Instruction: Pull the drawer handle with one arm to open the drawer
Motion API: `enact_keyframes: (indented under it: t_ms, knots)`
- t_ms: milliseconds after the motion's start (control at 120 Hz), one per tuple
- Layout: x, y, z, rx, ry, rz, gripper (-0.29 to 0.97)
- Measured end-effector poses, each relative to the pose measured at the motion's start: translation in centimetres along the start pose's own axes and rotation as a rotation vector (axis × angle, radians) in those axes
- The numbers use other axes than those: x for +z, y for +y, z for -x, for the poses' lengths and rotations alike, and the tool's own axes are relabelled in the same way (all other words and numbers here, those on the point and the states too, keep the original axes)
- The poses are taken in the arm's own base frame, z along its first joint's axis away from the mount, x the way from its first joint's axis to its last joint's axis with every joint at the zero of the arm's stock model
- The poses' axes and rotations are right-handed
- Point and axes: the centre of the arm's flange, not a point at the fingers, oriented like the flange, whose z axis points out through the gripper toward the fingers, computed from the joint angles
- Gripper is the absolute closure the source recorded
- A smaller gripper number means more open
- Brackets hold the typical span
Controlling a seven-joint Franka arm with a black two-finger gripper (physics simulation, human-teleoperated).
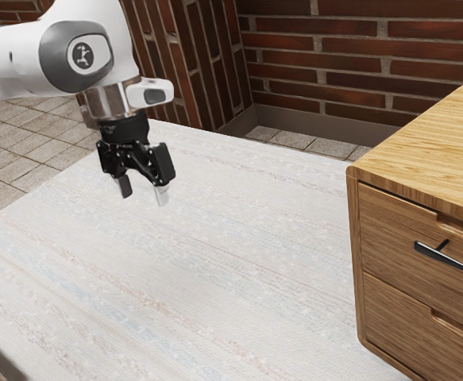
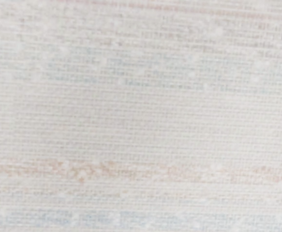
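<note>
Black jaws held apart, nothing gripped, poised over pale woven table [image 1: 215, 270]; dark metal bar handle [image 1: 451, 261] on wooden drawer [image 1: 394, 234] untouched, well apart.

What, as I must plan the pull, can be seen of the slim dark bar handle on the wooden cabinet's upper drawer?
The slim dark bar handle looks like metal. It runs along the upper drawer front of the light wooden cabinet, standing off it on a short dark post near its visible end; its other end leaves the exterior view's right edge. Nothing touches it: the black two-finger gripper hangs open over the pale table, far toward the exterior view's left.
</note>
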Motion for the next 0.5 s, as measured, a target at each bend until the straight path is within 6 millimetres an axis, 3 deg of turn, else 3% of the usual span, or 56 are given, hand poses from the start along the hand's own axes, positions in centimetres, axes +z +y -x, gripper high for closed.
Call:
enact_keyframes:
  t_ms: [267, 283, 325, 375, 433, 500]
  knots:
    - [-1.2, -1.1, -0.2, -0.021, 0.064, -0.010, 0.00]
    - [-2.7, -1.1, 0.4, -0.017, 0.095, -0.008, 0.00]
    - [-9.0, -0.5, 3.2, 0.031, 0.232, -0.012, 0.00]
    - [-14.8, 1.5, 6.9, 0.158, 0.367, 0.004, 0.00]
    - [-17.7, 4.4, 9.4, 0.325, 0.439, 0.020, 0.00]
    - [-18.8, 7.6, 10.6, 0.493, 0.476, 0.008, 0.00]
